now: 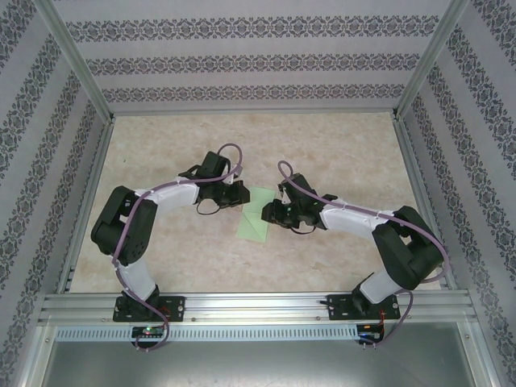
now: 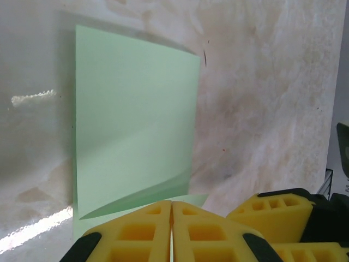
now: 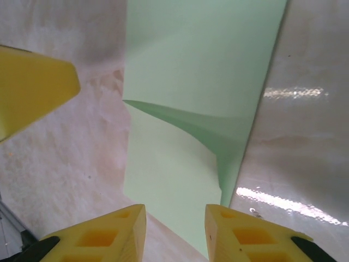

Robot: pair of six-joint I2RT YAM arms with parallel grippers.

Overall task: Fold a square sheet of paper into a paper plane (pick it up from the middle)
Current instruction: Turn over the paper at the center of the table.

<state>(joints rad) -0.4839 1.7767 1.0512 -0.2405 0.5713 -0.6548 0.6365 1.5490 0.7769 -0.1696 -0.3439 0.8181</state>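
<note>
Pale green sheet, one layer lifting along a crease, lies mid-desk between my two arms. My left jaws are pressed together at its edge. My right jaws stand apart, the sheet's near corner showing in the gap between them.
</note>
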